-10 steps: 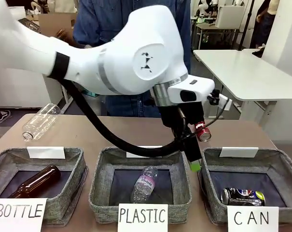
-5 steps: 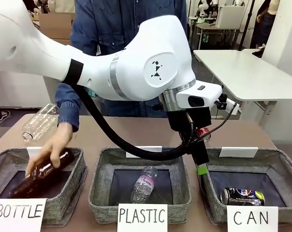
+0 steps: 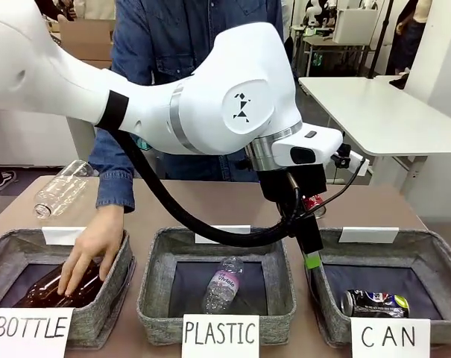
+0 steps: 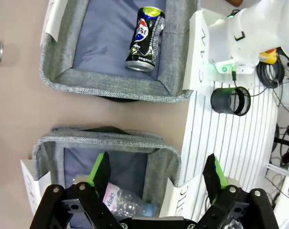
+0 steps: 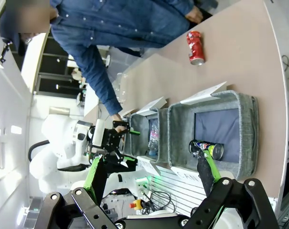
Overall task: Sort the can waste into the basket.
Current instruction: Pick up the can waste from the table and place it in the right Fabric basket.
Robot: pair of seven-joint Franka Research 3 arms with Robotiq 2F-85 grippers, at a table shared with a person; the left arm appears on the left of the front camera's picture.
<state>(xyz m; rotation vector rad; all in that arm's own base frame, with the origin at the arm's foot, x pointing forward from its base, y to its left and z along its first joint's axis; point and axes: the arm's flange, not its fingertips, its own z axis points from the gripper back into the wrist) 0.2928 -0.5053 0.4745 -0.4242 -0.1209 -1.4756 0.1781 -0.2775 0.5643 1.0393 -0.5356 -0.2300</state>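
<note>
Three grey woven-fabric rectangular bins are standing on the brown tabletop [image 3: 374, 205]: the CAN basket [image 3: 426, 236], the PLASTIC bin [image 3: 154, 276] and the BOTTLE bin [image 3: 119, 287]. Two dented metal drink cans are lying about, one red can [image 5: 195, 47] and one dark blue can [image 3: 374, 303]. Two clear plastic bottles are lying about, the tabletop bottle [image 3: 61, 186] and the binned bottle [image 3: 224, 283]. One brown glass bottle [image 3: 33, 294] is lying binned.

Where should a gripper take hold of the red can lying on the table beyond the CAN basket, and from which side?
Probably take the red can across the middle of its body, from above. It seems to lie on its side on the table, one silver end toward the robot, so the jaws can close on its two long sides.
</note>
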